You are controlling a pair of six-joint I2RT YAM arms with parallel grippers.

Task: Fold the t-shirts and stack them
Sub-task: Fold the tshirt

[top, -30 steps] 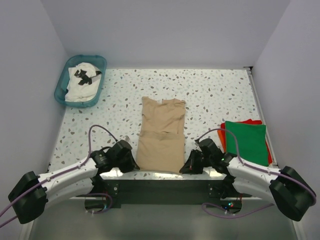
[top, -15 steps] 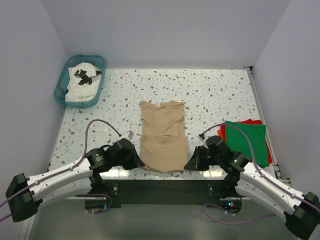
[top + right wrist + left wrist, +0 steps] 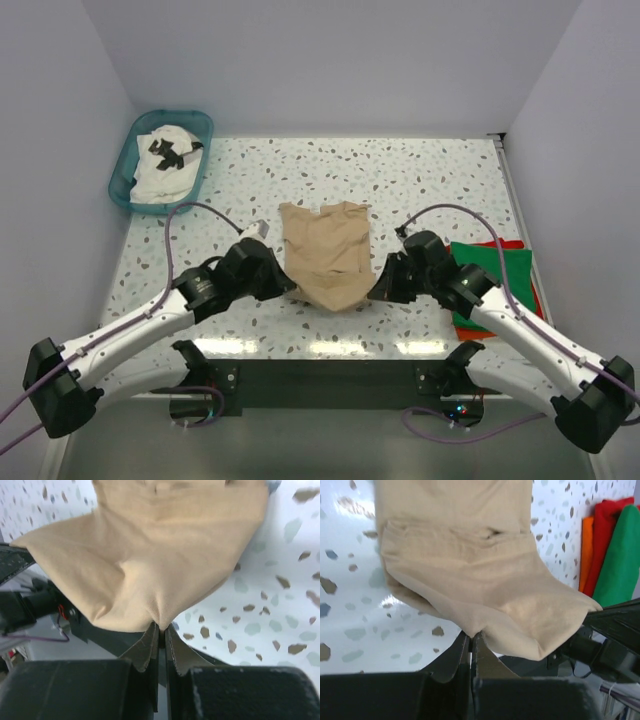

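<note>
My left gripper (image 3: 470, 636) and right gripper (image 3: 161, 627) are each clamped on a hem corner of the tan t-shirt (image 3: 325, 250), which sags between them, lifted, I judge, to fold toward its collar ahead. The wrist views show those pinches; only overhead do I see the white t-shirt (image 3: 165, 172) in the basket (image 3: 121, 178), far beyond my left gripper.

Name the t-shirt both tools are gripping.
The tan t-shirt, mid-table; the green t-shirt and red-orange t-shirt lie stacked at right, the white t-shirt sits in the basket.
</note>
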